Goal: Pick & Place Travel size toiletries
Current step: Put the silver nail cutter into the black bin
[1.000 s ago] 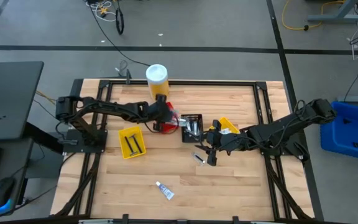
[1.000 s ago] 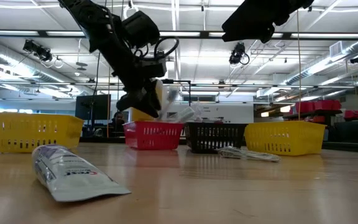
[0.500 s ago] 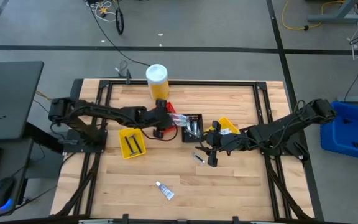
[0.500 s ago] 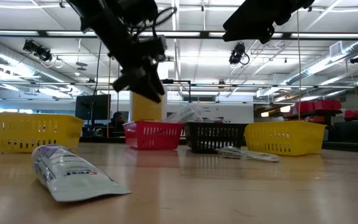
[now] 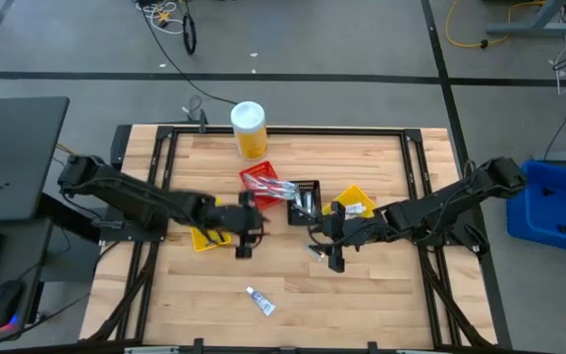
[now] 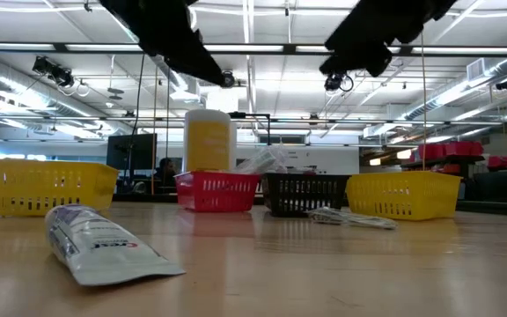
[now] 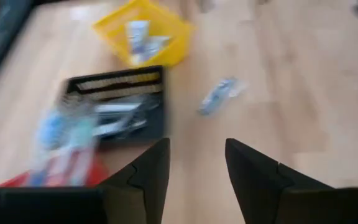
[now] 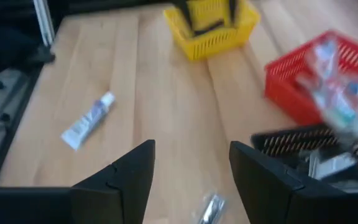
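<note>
While most toiletries sit sorted in bins, the left gripper (image 5: pixel 243 228) and right gripper (image 5: pixel 333 248) hover empty with jaws apart, near a loose packet (image 5: pixel 314 250) on the worktop (image 5: pixel 381 295).

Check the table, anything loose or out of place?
Two items lie loose on the wood outside the bins: a white tube alone near the front edge, and a small wrapped item just in front of the black bin, close to the right gripper. Packets also stick up out of the red bin.
</note>
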Tool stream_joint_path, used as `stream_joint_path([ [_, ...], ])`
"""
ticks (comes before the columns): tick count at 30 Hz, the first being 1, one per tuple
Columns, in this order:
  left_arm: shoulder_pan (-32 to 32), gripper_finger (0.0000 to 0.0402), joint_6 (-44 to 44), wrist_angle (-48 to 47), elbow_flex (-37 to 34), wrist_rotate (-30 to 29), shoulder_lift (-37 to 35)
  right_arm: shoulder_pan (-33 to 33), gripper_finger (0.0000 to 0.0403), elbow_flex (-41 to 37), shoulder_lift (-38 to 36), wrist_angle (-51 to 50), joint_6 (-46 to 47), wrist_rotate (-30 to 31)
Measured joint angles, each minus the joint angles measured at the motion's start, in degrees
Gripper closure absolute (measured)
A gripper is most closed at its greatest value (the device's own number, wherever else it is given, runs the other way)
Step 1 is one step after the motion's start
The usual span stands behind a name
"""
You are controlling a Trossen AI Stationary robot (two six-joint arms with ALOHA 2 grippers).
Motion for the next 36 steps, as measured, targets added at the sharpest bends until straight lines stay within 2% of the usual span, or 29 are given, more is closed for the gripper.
stream_joint_path([
  [4,-4.9,0.0245,-4.0,5.7,-2.3,0.0,2.0,1.3,0.0181,-1.0,3.6,1.9,1.1,-0.4],
  [9,-9.2,0.0246,-8.9,10.9,-2.1,-4.4,4.9,3.5,0.0186,-1.0,8.3,3.4,-0.5,0.9],
  [14,-11.4,0.0246,-11.1,11.6,-2.4,-7.3,6.6,5.0,0.0195,-1.0,13.2,5.2,3.2,2.8],
  [20,-11.8,0.0246,-11.3,15.8,-2.3,-9.5,9.3,5.7,0.0192,-1.0,18.9,0.1,10.7,3.9],
  [25,-11.4,0.0246,-11.4,16.1,-2.1,-10.3,11.3,5.4,0.0187,-1.0,23.1,-0.1,11.5,9.5],
  [36,-11.5,0.0246,-14.4,14.6,-2.3,-10.2,11.2,3.4,0.0213,-0.8,26.0,-0.6,12.8,9.6],
])
